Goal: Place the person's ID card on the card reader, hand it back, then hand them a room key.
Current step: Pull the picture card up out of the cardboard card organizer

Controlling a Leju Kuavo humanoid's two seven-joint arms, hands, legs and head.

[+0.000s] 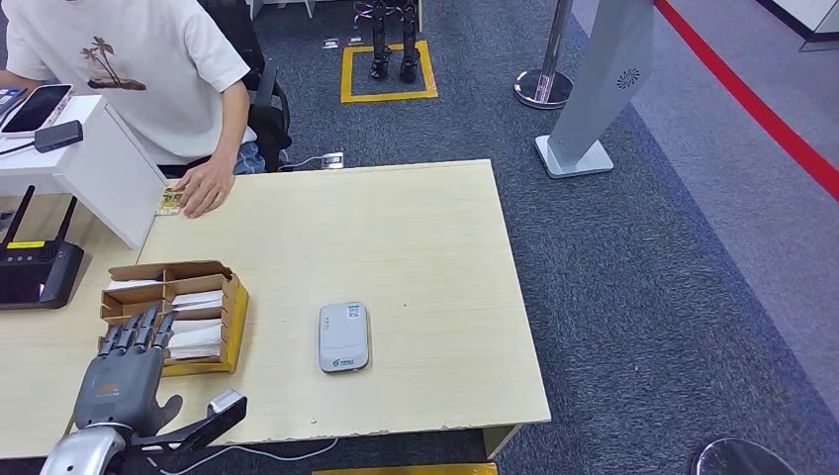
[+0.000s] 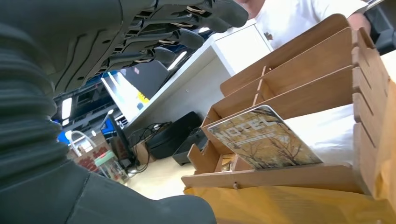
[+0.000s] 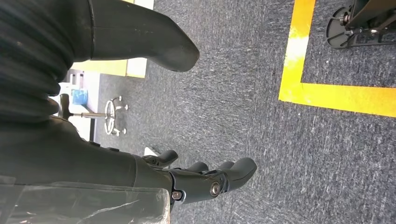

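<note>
Hovering released over the key-card box (image 1: 226,327), the left hand (image 1: 124,371) awaits the ID card (image 1: 169,201); next, reach far-left for it.

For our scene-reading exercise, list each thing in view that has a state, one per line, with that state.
Left hand: open, fingers over the card box, holding nothing.
Right hand: open, hanging over the floor.
Card box: holds upright cards.
Card reader: flat, nothing on it.
ID card: on table, under person's hand.

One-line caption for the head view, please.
Left hand hovers open at the wooden card organizer beside the card reader while a person's hand rests on a card.
</note>
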